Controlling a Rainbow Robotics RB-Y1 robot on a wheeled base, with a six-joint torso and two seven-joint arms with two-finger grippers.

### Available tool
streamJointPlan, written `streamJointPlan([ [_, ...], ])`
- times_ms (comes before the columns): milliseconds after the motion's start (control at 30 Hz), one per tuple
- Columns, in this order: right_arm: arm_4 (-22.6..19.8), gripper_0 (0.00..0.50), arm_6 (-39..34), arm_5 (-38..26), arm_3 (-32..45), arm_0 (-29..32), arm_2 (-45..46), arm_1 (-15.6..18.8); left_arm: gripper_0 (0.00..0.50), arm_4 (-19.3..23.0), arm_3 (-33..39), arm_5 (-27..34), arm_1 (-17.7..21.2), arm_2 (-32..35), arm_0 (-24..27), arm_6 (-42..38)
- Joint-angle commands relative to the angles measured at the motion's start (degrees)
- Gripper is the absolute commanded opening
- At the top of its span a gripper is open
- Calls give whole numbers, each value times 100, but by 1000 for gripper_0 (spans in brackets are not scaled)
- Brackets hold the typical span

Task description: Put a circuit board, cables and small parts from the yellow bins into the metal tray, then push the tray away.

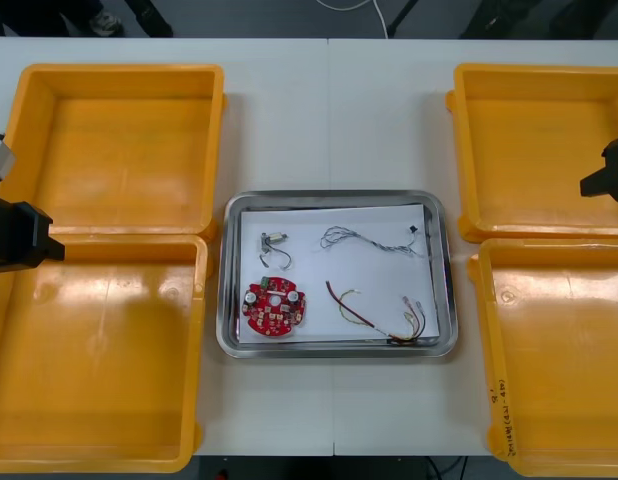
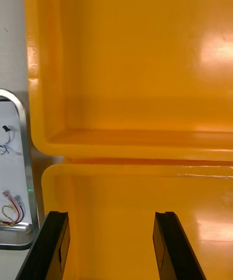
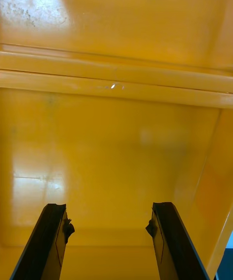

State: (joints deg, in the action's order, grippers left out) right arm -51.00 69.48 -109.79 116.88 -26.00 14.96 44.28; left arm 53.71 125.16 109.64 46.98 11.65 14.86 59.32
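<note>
Yellow bins [image 1: 119, 140] sit two on each side of the light table [image 1: 289, 100]. The shiny metal tray [image 1: 232, 300] lies between them, and it is white inside. In it are the round red circuit board [image 1: 274, 308] and a small metal part [image 1: 272, 241] near the board. A twisted blue and white cable [image 1: 374, 240] and a red and yellow cable [image 1: 374, 315] lie in it too. All of these are well away from both sets of jaws.

The left gripper [image 3: 109, 207] hangs over the bins on the left side. Its jaws are spread wide and grip nothing. Bin floor shows between the two black fingers [image 3: 48, 241]. A little way ahead of the fingertips runs the double rim where the two left bins meet. In the front view the left arm [image 1: 19, 235] sticks in from the table's side, over that same rim.

The right gripper [image 2: 111, 214] hangs over the bins on the right side. Its jaws are spread wide too, with nothing in them. Just ahead of its fingertips is the rim where the two right bins meet. Out past one finger, on the side away from the other finger, the tray's rim shows with the red and yellow cable inside it. The right arm [image 1: 609, 175] comes in from the other side of the table, over the far right bin.
</note>
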Motion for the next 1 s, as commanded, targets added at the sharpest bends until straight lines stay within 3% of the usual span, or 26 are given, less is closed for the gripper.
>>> streamJointPlan([
  [33,125,500,-119,-21,247,130,174,230,500,52,166,36,268,179,-88,-193],
  [600,-7,500,-154,-21,458,200,-10,142,500,52,166,36,268,179,-88,-193],
  [900,90,500,-137,-21,1021,-90,-1206,54,500,52,166,36,268,179,-88,-193],
  [1000,125,500,-119,-21,1126,-459,-1821,-218,500,52,166,36,268,179,-88,-193],
])
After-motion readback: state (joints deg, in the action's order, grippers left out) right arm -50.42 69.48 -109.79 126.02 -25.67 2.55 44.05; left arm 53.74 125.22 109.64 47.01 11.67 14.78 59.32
